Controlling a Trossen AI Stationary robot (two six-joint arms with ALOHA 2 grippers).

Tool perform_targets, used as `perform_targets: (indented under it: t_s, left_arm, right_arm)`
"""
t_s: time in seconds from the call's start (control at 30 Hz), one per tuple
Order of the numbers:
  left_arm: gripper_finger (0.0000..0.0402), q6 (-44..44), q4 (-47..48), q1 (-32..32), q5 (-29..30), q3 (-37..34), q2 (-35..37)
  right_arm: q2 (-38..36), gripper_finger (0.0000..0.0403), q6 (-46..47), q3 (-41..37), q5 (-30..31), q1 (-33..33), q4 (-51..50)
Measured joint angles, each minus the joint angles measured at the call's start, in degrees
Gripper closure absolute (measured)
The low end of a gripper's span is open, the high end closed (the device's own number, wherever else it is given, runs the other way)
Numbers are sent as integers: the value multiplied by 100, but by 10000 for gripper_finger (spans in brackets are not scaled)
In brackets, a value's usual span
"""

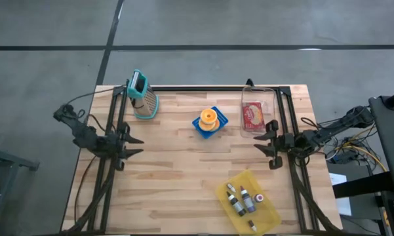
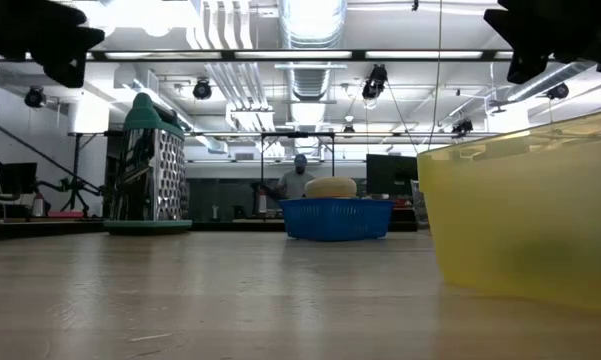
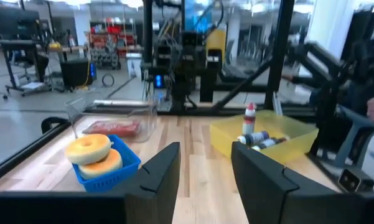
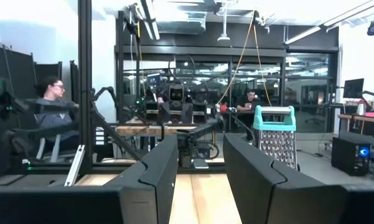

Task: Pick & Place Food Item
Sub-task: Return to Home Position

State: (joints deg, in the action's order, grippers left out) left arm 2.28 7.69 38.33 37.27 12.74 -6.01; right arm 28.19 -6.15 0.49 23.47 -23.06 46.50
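A blue basket (image 1: 210, 124) holding two yellow-orange doughnut-like food items (image 1: 208, 118) stands on the table's far middle; it also shows in the left wrist view (image 3: 102, 165) and low view (image 2: 336, 217). My left gripper (image 1: 139, 145) is open and empty at the table's left side. My right gripper (image 1: 259, 143) is open and empty at the table's right side. Both are well clear of the basket.
A teal-topped metal grater (image 1: 143, 96) stands at the far left. A clear container with red food (image 1: 254, 115) lies at the far right. A yellow bin with small bottles (image 1: 246, 202) sits at the near right. People show in the room beyond.
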Motion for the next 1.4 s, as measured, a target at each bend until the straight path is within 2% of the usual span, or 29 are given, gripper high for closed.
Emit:
perform_targets:
  t_s: [0.1,0.47,0.67,1.03,1.4]
  left_arm:
    - [252,-102,185,0,5,-224,625]
    - [252,281,711,-7,-7,-397,592]
    - [252,395,641,-7,-270,-757,582]
    - [252,351,587,-11,-257,-772,585]
    - [252,354,593,-11,-257,-775,583]
  right_arm:
    - [-1,277,4,2,1,-1,-58]
    - [-45,277,17,2,-135,8,-289]
    - [-33,277,-29,4,-150,8,-620]
    - [-29,277,-155,4,-149,8,-1090]
    - [-32,277,-152,4,-148,8,-1121]
